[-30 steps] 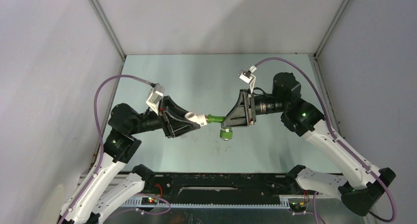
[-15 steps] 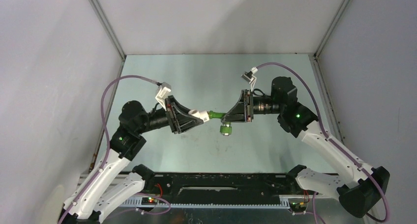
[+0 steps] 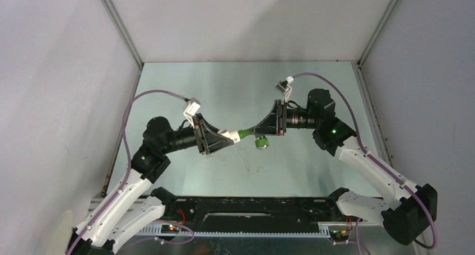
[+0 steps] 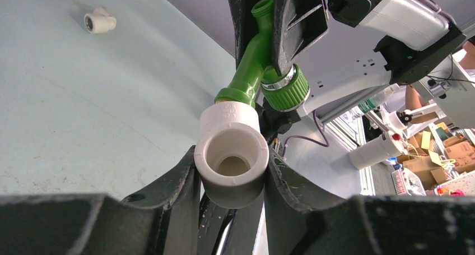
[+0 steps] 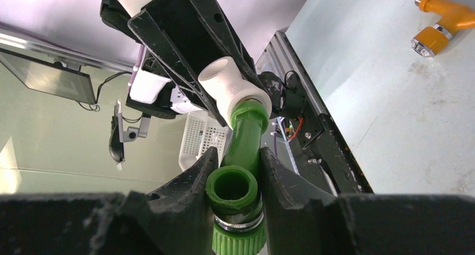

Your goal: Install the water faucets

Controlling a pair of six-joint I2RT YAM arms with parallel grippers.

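White elbow fitting (image 4: 231, 160) clamped in left hand (image 3: 227, 136), green faucet (image 5: 245, 133) gripped by right hand (image 5: 235, 155), stem seated in fitting, orange faucet (image 5: 443, 21) laid on desk (image 5: 392, 126).

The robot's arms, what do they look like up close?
The left arm and right arm are white low down, black above, with small green lights. A purple cable loops along each. The left claw and right claw are black, wedge-shaped.

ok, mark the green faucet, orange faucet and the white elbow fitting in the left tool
green faucet (image 5: 245, 137): right wrist view, on its stem
orange faucet (image 5: 448, 17): right wrist view, on its body
white elbow fitting (image 4: 231, 120): left wrist view, wall above the socket
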